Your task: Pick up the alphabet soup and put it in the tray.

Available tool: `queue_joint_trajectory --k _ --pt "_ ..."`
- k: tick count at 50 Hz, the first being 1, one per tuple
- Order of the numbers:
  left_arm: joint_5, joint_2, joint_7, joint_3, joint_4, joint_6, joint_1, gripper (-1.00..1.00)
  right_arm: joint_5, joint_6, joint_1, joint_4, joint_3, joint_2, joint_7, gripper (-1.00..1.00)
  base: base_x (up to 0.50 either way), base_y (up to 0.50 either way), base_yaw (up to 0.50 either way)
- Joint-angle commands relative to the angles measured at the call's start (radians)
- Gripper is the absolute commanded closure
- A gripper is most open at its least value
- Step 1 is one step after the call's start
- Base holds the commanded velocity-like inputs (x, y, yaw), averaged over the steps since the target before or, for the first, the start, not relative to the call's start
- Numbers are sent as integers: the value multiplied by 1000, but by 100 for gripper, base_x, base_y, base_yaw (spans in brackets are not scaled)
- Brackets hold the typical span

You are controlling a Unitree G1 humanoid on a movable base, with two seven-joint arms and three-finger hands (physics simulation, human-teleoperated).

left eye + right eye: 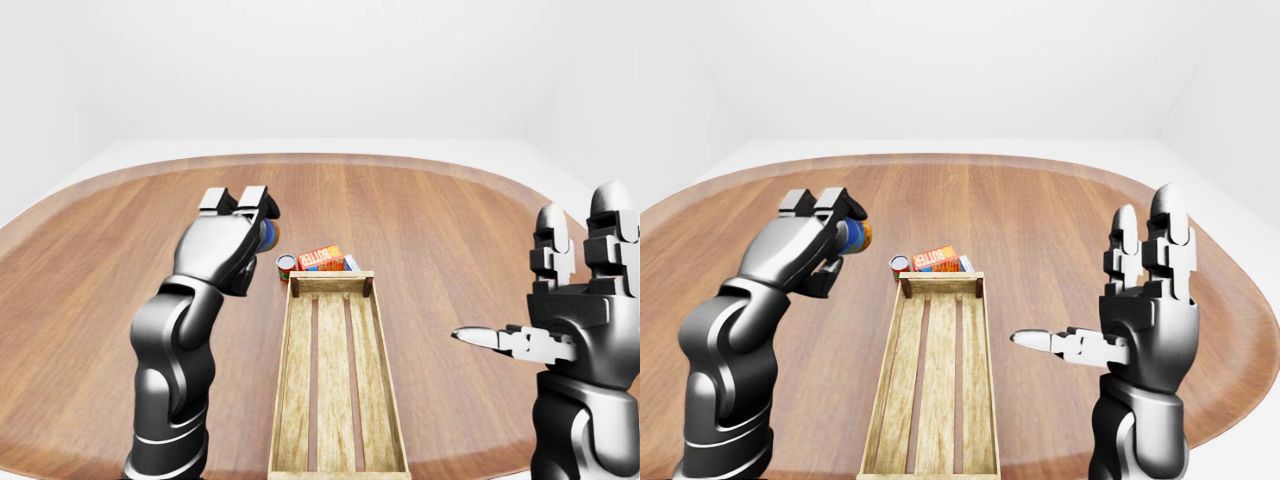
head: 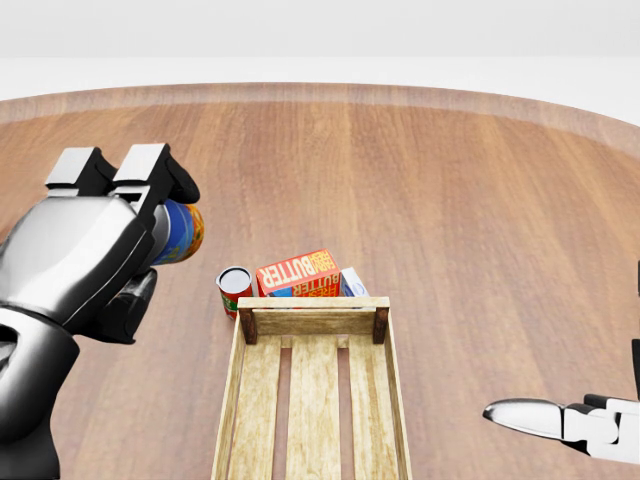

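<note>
My left hand (image 2: 150,215) is raised at the left of the head view, its fingers closed round the alphabet soup can (image 2: 180,232), a blue and orange tin that shows only at its right end. The same can (image 1: 858,236) pokes out of the fist in the right-eye view, held in the air to the left of the wooden tray (image 2: 240,400). The tray is a long slatted crate with nothing in it. My right hand (image 1: 1140,300) stands upright to the right of the tray, fingers spread and holding nothing.
A red tin (image 2: 234,289), an orange butter box (image 2: 297,273) and a pale blue carton (image 2: 353,282) sit against the tray's top end in the head view. The round wooden table (image 2: 450,200) stretches all around them.
</note>
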State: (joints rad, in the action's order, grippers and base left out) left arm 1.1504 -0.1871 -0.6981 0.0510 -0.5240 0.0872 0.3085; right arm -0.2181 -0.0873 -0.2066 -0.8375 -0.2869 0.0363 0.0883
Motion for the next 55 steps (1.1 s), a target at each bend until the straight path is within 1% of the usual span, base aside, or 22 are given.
queue_joint_trajectory --k 1,3,4,5,7,11,15,17,20,21,22,24,26,27,30,35,39,41,51,52,53,55 --pt "80 174 0 -179 -46 0 -50 100 -2 0 -2 -12 1 1 -2 -100 0 0 0" --pt "100 195 0 -203 -27 0 -53 100 -8 0 -3 -24 -5 1 -1 -100 0 0 0" --pt "121 219 0 -239 8 0 -61 100 -11 0 -3 -27 -10 1 -1 -100 0 0 0" --pt "123 223 0 -240 10 0 -62 100 -11 0 -3 -28 -11 1 0 -100 0 0 0" --pt "137 254 0 -289 59 0 -105 100 -5 0 -2 -24 -7 2 -1 -100 0 0 0" --pt "162 281 0 -356 162 0 -154 100 -2 0 -7 -28 2 6 0 -100 0 0 0" --pt "177 301 0 -398 223 0 -163 100 -7 0 -10 -35 -3 6 1 -100 0 0 0" --pt "184 319 0 -418 269 0 -163 100 -4 0 -7 -30 0 7 0 -100 0 0 0" --pt "169 350 0 -444 303 0 -175 100 4 0 -5 -19 15 7 -1 -100 0 0 0" --pt "174 343 0 -458 314 0 -180 100 5 0 -6 -20 17 6 -2 -100 0 0 0" --pt "180 346 0 -473 375 0 -182 100 3 0 -8 -25 18 6 -1 -100 0 0 0" --pt "186 346 0 -487 408 0 -186 100 -2 0 -10 -32 14 5 0 -100 0 0 0" --pt "192 347 0 -491 469 0 -182 100 -9 0 -7 -38 4 4 1 -100 0 0 0" --pt "202 337 0 -491 491 0 -176 100 -12 0 -6 -37 4 5 3 -100 0 0 0" --pt "187 353 0 -491 502 0 -186 100 -7 0 -7 -35 9 5 3 -100 0 0 0" --pt "189 347 0 -489 584 0 -177 100 -9 0 -4 -33 11 4 1 -100 0 0 0" --pt "191 352 0 -484 617 0 -169 100 -3 0 -3 -29 16 3 -1 -100 0 0 0" --pt "192 354 0 -477 663 0 -157 100 -3 0 -4 -29 19 3 -1 -100 0 0 0" --pt "234 352 0 -463 738 0 -136 100 -3 0 -7 -25 21 4 1 -100 0 0 0" --pt "248 352 3 -461 752 0 -131 100 -3 0 -7 -25 22 4 1 -100 0 0 0" --pt "267 351 31 -457 777 0 -118 100 -2 0 -7 -25 23 4 1 -100 0 0 0" --pt "267 357 53 -445 813 0 -104 100 0 0 -9 -25 25 4 1 -100 0 0 0"
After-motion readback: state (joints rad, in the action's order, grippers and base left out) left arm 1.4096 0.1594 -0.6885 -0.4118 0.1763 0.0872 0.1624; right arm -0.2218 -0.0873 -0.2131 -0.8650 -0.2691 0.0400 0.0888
